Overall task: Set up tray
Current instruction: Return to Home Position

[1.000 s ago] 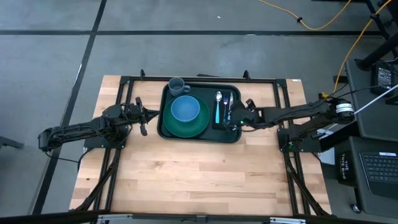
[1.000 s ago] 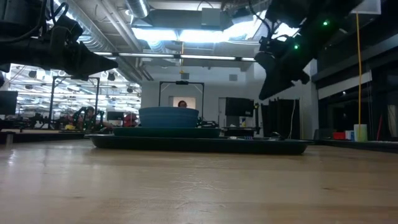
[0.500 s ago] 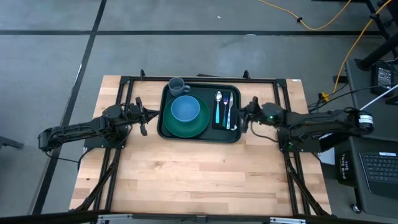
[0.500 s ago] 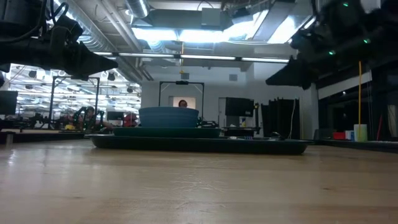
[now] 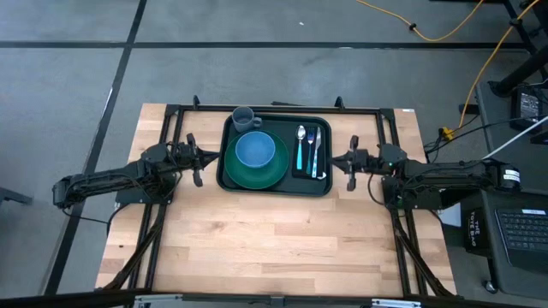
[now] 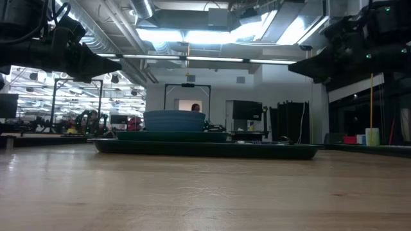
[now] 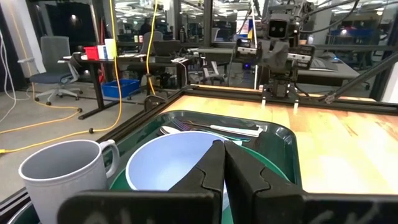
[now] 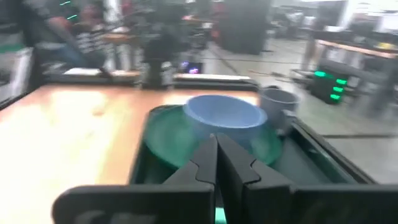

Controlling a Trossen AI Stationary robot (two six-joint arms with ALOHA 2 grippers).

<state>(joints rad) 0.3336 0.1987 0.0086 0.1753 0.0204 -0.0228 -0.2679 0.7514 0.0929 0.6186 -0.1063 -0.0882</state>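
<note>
The dark green tray (image 5: 276, 184) lies flat at the table's far middle. On it sits a round green plate (image 5: 272, 174) carrying a blue bowl (image 5: 254, 150). A grey cup (image 5: 244, 117) stands in the tray's far left corner. A black napkin (image 5: 299, 169) with a spoon, fork and knife (image 5: 310, 150) lies along its right side. My left gripper (image 5: 197, 162) hovers shut just off the tray's left rim, and my right gripper (image 5: 351, 162) hovers shut just off its right rim. Both point level at the tray, above the table.
Black frame rails (image 5: 377, 111) run round the table's far half and down both sides. Bare wood (image 5: 274, 239) stretches from the tray to the near edge. In the low view the tray (image 6: 205, 149) spans the middle, with both grippers (image 6: 121, 62) (image 6: 290, 65) high above it.
My right gripper has drawn back from above the napkin side of the tray toward the table's right edge. It has tipped from pointing down to level. The tray and its contents have stayed put.
</note>
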